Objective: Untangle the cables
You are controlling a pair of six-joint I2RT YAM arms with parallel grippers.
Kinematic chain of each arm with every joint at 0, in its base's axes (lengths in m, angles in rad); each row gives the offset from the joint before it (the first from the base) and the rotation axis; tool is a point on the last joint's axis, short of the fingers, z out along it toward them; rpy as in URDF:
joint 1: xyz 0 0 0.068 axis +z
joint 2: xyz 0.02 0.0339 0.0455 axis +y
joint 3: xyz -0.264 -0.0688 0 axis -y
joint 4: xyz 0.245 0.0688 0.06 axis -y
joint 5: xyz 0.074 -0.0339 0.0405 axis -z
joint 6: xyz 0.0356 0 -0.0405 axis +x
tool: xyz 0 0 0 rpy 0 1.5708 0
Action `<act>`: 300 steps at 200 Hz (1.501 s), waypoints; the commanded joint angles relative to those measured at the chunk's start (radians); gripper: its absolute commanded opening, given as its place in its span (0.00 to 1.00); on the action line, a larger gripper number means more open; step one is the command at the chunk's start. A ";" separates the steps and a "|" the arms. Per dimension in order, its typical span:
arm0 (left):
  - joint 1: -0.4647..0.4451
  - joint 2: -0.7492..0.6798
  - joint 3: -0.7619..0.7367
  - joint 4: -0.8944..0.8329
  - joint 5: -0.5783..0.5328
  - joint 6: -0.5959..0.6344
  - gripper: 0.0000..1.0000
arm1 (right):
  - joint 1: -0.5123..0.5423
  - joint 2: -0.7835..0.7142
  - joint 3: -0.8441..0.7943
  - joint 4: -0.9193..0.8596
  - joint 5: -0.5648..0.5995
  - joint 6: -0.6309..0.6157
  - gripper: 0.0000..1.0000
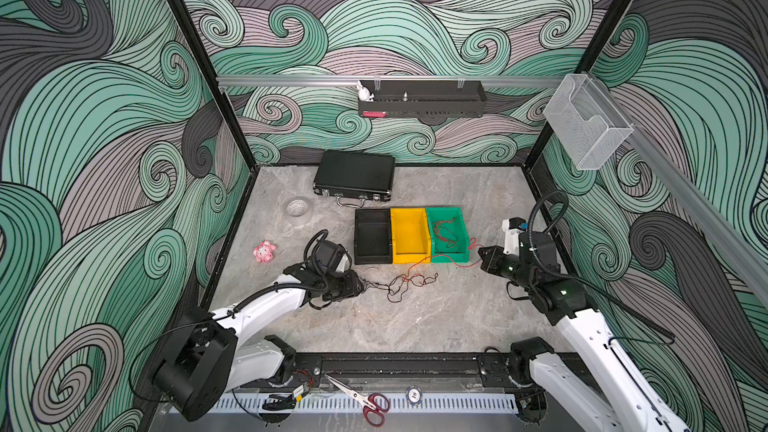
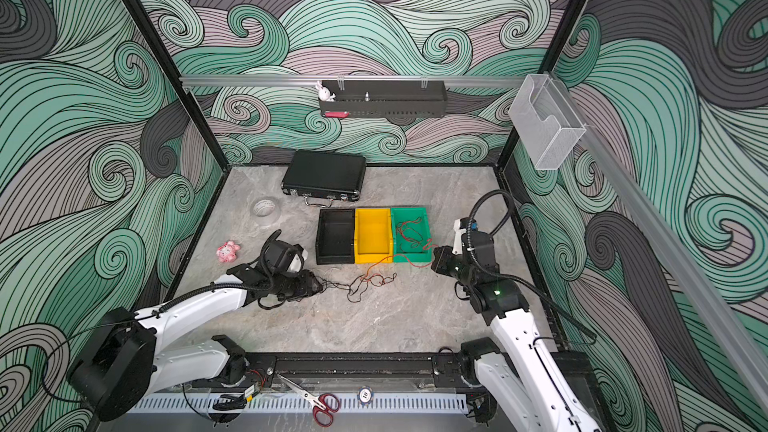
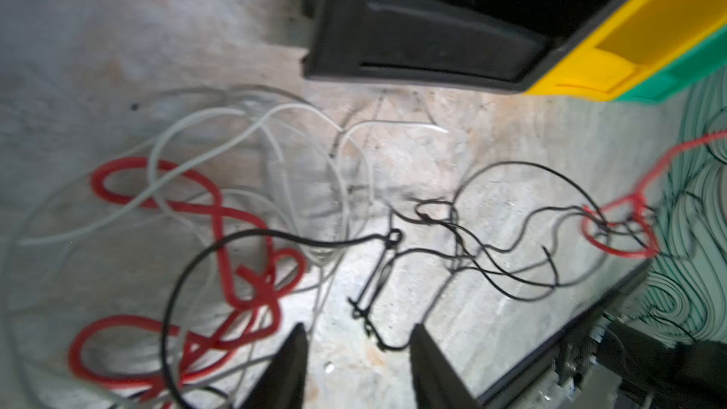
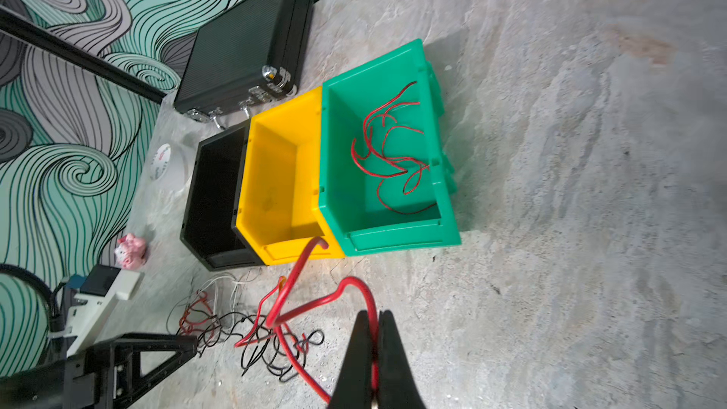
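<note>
The cables (image 1: 409, 282) lie tangled on the table in front of the bins, red, black and white strands mixed; both top views show the knot (image 2: 370, 282). My left gripper (image 1: 362, 284) sits low at the tangle's left end. In the left wrist view the left gripper (image 3: 360, 348) is open, with a black cable (image 3: 387, 346) looping on the table between its fingers, ungripped. White cables (image 3: 251, 123) and a red cable (image 3: 236, 230) spread beyond. My right gripper (image 1: 481, 256) hovers by the green bin, shut on a red cable (image 4: 314, 300) that runs back to the tangle; the right gripper (image 4: 377, 324) pinches it.
Black bin (image 1: 372, 259), yellow bin (image 1: 409, 259) and green bin (image 1: 451, 258) stand side by side; the green one holds a loose red cable (image 4: 389, 151). A black case (image 1: 353, 176), tape roll (image 1: 298, 207) and pink toy (image 1: 264, 252) lie behind and left. Scissors (image 1: 365, 403) rest at the front rail.
</note>
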 commanded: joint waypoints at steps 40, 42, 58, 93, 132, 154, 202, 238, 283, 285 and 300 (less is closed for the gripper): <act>-0.047 -0.119 0.059 0.002 0.042 0.107 0.55 | 0.057 0.037 -0.025 0.088 -0.049 0.040 0.03; -0.052 -0.120 0.059 0.005 0.041 0.111 0.55 | 0.057 0.037 -0.025 0.088 -0.050 0.041 0.03; -0.094 -0.129 0.055 0.050 0.025 0.132 0.56 | 0.071 0.044 -0.024 0.095 -0.049 0.044 0.03; -0.214 -0.113 0.031 0.194 -0.064 0.189 0.56 | 0.092 0.049 -0.027 0.112 -0.048 0.058 0.03; -0.277 -0.039 0.013 0.299 -0.102 0.231 0.57 | 0.092 0.042 -0.020 0.103 -0.036 0.061 0.03; -0.299 0.000 -0.003 0.360 -0.099 0.248 0.57 | 0.094 0.045 -0.021 0.112 -0.047 0.068 0.03; -0.327 0.086 -0.007 0.407 -0.128 0.268 0.57 | 0.093 0.046 -0.033 0.119 -0.058 0.079 0.03; -0.330 0.122 -0.021 0.450 -0.189 0.259 0.57 | 0.093 0.043 -0.033 0.118 -0.066 0.076 0.03; -0.334 0.177 -0.042 0.525 -0.145 0.262 0.52 | 0.093 0.048 -0.031 0.119 -0.065 0.072 0.03; -0.334 0.180 -0.042 0.526 -0.143 0.261 0.52 | 0.093 0.049 -0.031 0.119 -0.065 0.071 0.03; -0.335 0.198 -0.045 0.537 -0.137 0.254 0.50 | 0.091 0.050 -0.028 0.118 -0.065 0.071 0.03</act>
